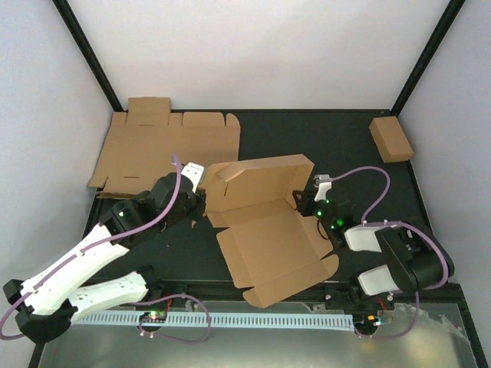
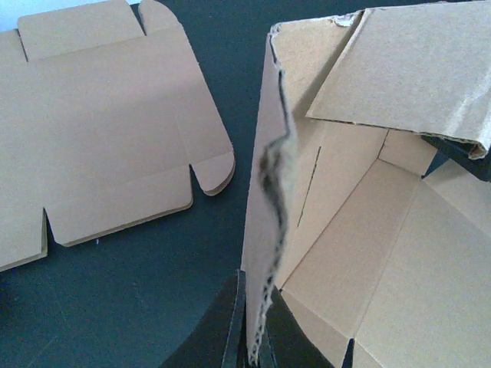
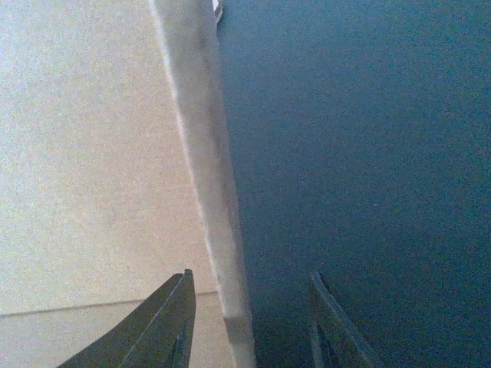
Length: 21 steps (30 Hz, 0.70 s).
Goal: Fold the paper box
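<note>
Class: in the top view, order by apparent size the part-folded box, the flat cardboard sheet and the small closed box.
1-2. part-folded paper box and flat cardboard sheet: too alike to rank.
3. small closed box.

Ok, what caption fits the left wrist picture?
Left pincer pinching an upright wall of the paper box, flat cardboard beside.

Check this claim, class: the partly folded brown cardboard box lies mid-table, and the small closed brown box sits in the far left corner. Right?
Wrong side. The top external view shows the small closed brown box in the far right corner; the partly folded brown cardboard box does lie mid-table.
</note>
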Each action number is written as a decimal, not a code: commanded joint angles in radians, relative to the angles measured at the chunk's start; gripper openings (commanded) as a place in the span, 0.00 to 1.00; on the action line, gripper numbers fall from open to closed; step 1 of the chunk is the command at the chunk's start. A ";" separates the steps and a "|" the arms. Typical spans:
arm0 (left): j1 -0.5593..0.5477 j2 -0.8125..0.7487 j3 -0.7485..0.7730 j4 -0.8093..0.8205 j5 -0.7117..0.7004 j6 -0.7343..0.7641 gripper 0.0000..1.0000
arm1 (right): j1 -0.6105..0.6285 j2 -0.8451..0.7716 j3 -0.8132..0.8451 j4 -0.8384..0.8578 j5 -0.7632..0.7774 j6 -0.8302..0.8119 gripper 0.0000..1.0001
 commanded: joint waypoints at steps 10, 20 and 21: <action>0.013 -0.005 0.002 0.016 0.012 -0.004 0.01 | 0.000 0.149 0.041 0.324 0.002 0.018 0.34; 0.016 0.001 0.008 0.011 0.019 -0.005 0.02 | 0.001 0.192 0.066 0.406 0.030 0.000 0.32; 0.017 0.000 0.007 0.012 0.018 -0.005 0.02 | 0.001 0.197 0.073 0.405 0.032 -0.003 0.32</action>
